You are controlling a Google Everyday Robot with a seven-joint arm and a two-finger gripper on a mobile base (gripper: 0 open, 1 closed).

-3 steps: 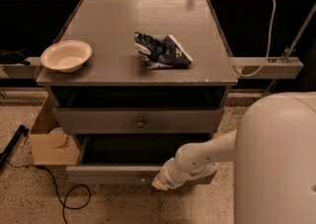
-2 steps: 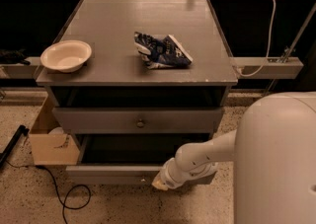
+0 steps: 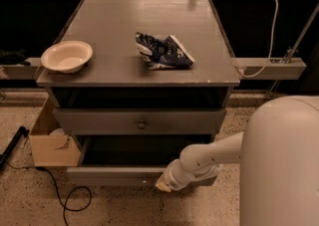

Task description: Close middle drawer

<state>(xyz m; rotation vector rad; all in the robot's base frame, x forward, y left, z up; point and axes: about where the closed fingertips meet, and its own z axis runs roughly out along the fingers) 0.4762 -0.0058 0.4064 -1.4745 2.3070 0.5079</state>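
Observation:
The grey cabinet (image 3: 139,31) shows two fronts. The middle drawer (image 3: 109,175) is the lower one, pulled out, with its dark inside open to view above the front. Its small round knob (image 3: 144,181) sits at the centre. My gripper (image 3: 162,185) is at the end of the white arm (image 3: 209,158), which reaches in from the right. It rests against the outer face of this front, just right of the knob. The same-looking grey front (image 3: 99,120) above it stands a little out from the cabinet, with a dark gap under the top.
A white bowl (image 3: 67,56) and a crumpled blue snack bag (image 3: 162,51) lie on the cabinet top. A cardboard box (image 3: 50,148) stands at the cabinet's left on the floor, with a black cable (image 3: 65,197) in front. My white body (image 3: 284,165) fills the lower right.

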